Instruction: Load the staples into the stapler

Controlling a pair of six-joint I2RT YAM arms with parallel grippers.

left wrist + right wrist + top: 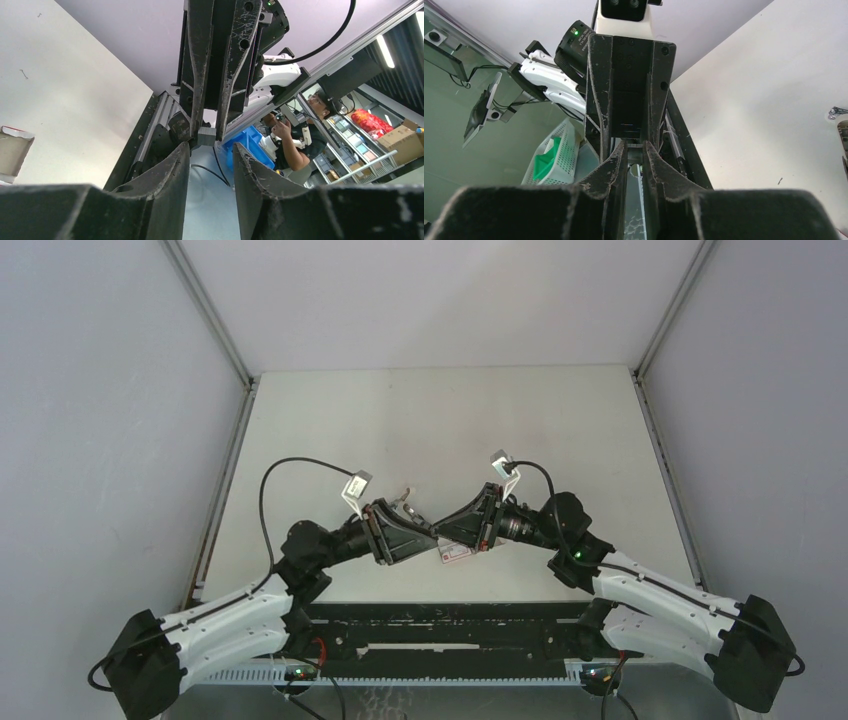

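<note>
Top external view: at the near edge, both arm bases are fixed along a black rail (450,612), and the table (440,420) extends beyond it. The arms are angled inward so that the left gripper (430,538) and right gripper (448,534) meet tip to tip over the near-centre of the surface. A red-and-white box (458,556) lies on the table directly below the meeting point.

In the left wrist view, the staples (206,136) are seen as a small grey block clamped at the right gripper's fingertips. The left gripper's fingers (167,172) are spread apart, one to each side of the block's line and just short of it; no contact is seen. In the right wrist view, the right fingers (616,160) are drawn nearly together.

The stapler (407,504) lies on the table just beyond the left gripper, apart from both grippers. Its detail is too small to be told.

The surface is off-white, matte and plain. Open surface extends from the grippers to the far edge and to both side edges. The side edges are bounded by metal rails (225,480). Grey wall panels (100,420) enclose the left, right and far sides, and are joined by metal corner posts (205,310).
</note>
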